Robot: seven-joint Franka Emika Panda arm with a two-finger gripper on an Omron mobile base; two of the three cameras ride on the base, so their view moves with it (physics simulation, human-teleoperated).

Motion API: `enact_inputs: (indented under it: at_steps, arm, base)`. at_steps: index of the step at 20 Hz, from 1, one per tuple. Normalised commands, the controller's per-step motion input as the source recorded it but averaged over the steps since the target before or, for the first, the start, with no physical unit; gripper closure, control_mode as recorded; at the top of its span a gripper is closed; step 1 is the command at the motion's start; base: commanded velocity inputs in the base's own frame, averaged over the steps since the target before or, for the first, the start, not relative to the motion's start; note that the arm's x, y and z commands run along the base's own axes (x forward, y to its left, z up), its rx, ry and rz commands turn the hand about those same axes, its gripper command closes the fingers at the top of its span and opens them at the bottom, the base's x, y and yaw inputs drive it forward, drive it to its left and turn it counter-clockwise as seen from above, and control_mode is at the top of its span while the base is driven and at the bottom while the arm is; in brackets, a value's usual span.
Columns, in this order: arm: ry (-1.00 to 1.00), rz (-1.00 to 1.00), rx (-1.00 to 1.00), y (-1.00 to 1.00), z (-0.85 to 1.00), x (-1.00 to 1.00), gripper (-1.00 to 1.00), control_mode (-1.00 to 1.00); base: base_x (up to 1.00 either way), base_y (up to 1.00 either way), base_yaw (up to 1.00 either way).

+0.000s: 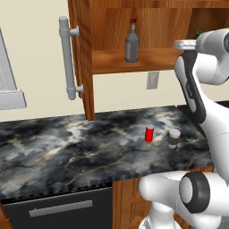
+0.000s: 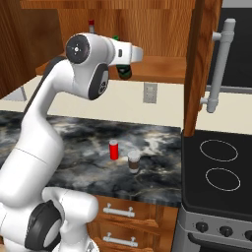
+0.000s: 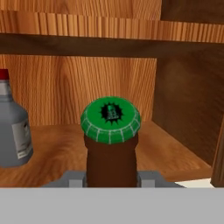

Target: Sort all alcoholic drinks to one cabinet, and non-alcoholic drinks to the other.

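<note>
1. Now the gripper point(image 3: 110, 181) is closed around the neck of the beer bottle point(image 3: 110, 148), carrying it upright onto the cabinet point(image 1: 85, 67) shelf, near its right end.
2. The grey bottle point(image 1: 132, 44) stands mid-shelf already; alcohol goes together.
3. The red can point(image 1: 149, 133) and cup point(image 1: 174, 137) wait on the worktop point(image 1: 67, 152), somewhat right of its centre.

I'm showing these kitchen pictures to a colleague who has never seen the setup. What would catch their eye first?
Probably the white arm reaching up into the open wooden wall cabinet, its gripper shut on a brown beer bottle with a bright green cap, over the shelf. A grey glass bottle with a red cap stands on the same shelf. Below, on the dark marbled counter, a small red can and a lidded brown cup stand close together.
</note>
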Motion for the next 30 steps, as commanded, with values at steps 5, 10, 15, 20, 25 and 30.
enact_inputs:
  at_steps: [5,10,15,20,25,30]
  arm:
    - [-0.04,0.0,0.0,0.0,0.0,0.15,1.0,-1.0]
    - [-0.01,0.0,0.0,0.0,0.0,0.19,1.0,-1.0]
    - [0.0,0.0,0.01,0.0,0.0,0.22,1.0,-1.0]
    - [0.0,0.0,0.01,0.0,0.0,0.25,1.0,-1.0]
    - [0.0,0.0,0.01,0.0,0.0,0.27,1.0,-1.0]
    - [0.0,0.0,0.02,0.0,0.0,0.29,1.0,-1.0]
  base:
    - [0.0,0.0,0.0]
    - [0.0,0.0,0.0]
    - [0.0,0.0,0.0]
    - [0.0,0.0,0.0]
    - [0.0,0.0,0.0]
    - [0.0,0.0,0.0]
